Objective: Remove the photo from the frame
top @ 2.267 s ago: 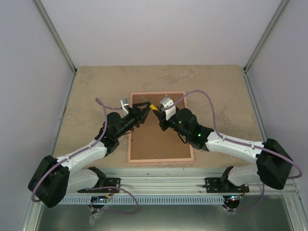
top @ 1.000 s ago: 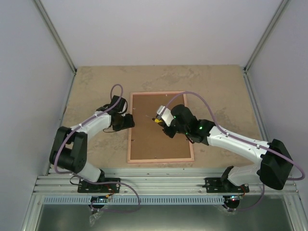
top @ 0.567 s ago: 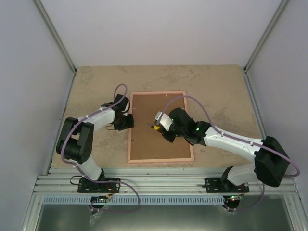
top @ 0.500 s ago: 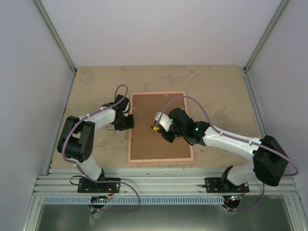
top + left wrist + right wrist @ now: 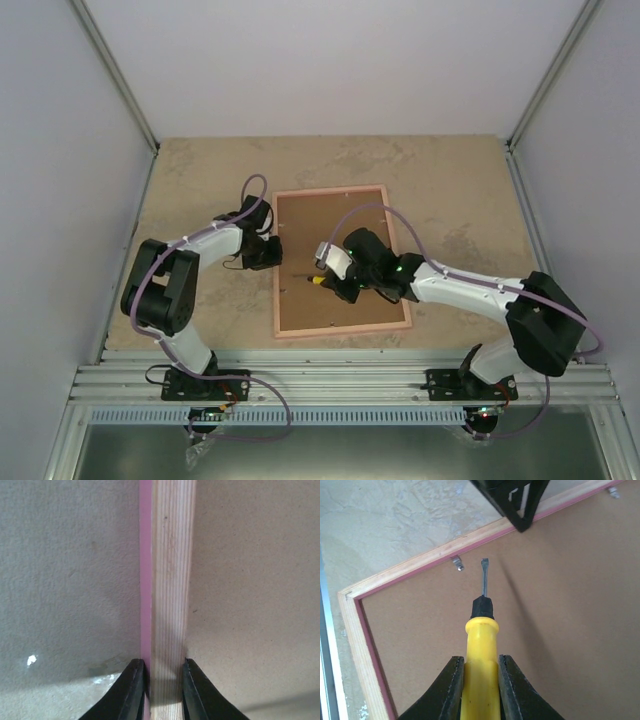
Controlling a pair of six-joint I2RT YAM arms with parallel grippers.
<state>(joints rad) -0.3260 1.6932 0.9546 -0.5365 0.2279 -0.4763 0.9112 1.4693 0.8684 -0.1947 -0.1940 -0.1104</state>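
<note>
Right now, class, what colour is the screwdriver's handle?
The screwdriver handle is yellow; the right wrist view shows it best.

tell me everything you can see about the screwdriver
Yellow plastic-looking handle, black collar, slim grey flat-blade shaft. The screwdriver is clamped by its handle in the right gripper, above the brown backing board of the frame. Its tip points at the wooden rail, close beside a small metal clip but apart from it. Whether it touches the board is unclear.
</note>
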